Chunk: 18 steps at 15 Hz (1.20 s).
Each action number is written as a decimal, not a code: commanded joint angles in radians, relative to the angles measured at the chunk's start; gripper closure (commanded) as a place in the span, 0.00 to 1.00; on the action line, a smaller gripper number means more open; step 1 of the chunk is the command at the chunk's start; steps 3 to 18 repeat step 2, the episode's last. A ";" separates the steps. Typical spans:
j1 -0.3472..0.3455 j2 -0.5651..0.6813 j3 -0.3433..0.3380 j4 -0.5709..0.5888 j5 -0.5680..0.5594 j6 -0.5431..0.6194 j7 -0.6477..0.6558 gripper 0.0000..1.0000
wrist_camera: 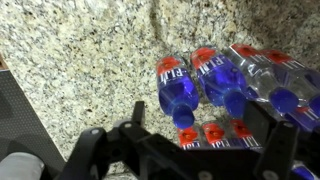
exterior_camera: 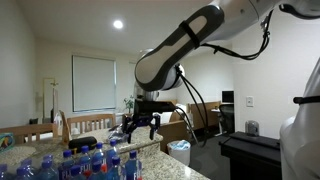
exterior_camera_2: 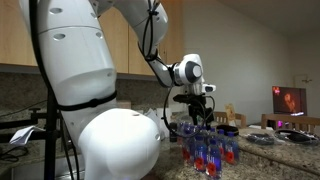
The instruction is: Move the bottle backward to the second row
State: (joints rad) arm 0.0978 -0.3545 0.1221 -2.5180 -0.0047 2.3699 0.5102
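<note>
Above the bottle cluster [exterior_camera: 85,162], set well back from the surface [wrist_camera: 80,60] edge visible in wrist view, the jaws hung spread wide, held nothing and touched no cap. The bottle [wrist_camera: 180,95] stood upright at the cluster's outer end, close to its neighbours [wrist_camera: 228,85]; separate rows could be distinguished

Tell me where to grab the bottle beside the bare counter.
Grip the end bottle near its cap, coming down from above. It stands upright, a small gap away from neighbouring bottles, so only its top and the side facing the granite counter seem open.
</note>
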 commanded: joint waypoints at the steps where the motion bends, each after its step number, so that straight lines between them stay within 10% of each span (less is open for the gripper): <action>1: -0.025 -0.001 0.024 0.001 0.013 -0.003 -0.010 0.00; 18: -0.025 0.000 0.024 0.002 0.013 -0.003 -0.010 0.00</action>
